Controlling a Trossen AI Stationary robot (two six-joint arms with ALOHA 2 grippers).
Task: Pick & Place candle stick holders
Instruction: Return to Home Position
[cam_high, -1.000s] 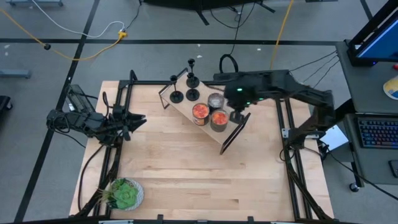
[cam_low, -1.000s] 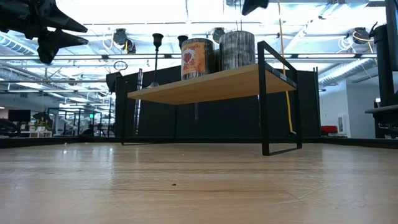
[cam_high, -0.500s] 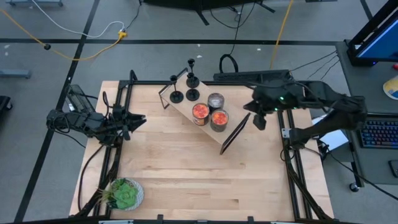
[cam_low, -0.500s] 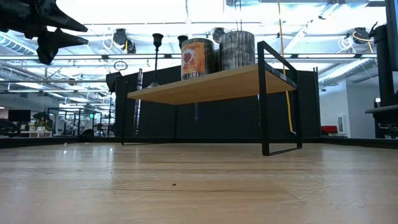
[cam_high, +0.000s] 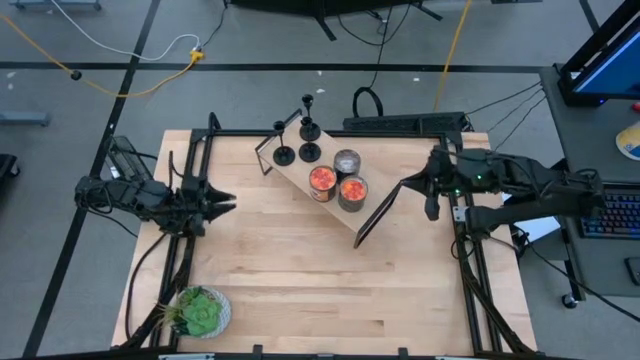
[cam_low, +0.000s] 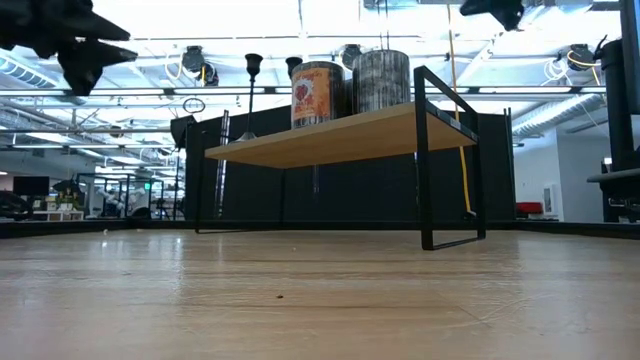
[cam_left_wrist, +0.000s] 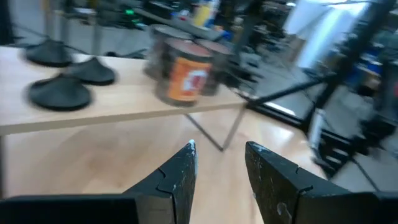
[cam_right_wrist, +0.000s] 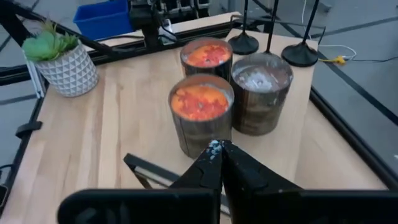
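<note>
Three black candle stick holders (cam_high: 309, 152) stand on their round bases at the far left end of a low wooden shelf (cam_high: 300, 172). They also show in the left wrist view (cam_left_wrist: 60, 93) and the right wrist view (cam_right_wrist: 244, 43). My left gripper (cam_high: 224, 201) hovers open at the table's left side, pointing toward the shelf with nothing between its fingers (cam_left_wrist: 220, 153). My right gripper (cam_high: 428, 190) is shut and empty. It hangs in the air off the shelf's right end, high above the table (cam_low: 495, 10), pointing at the cans (cam_right_wrist: 217, 148).
Three open cans (cam_high: 338, 180) stand on the shelf beside the holders, two with red filling (cam_right_wrist: 202, 102) and one greyish (cam_right_wrist: 261, 78). The shelf's black frame leg (cam_high: 378, 215) slants toward the near left. A potted green plant (cam_high: 200, 312) sits at the near left corner.
My right gripper, shut the whole time, has drawn back from above the cans toward the table's right edge, tipping toward level. My left gripper has stayed in place and rolled slightly about its own axis. The holders and cans have not moved.
</note>
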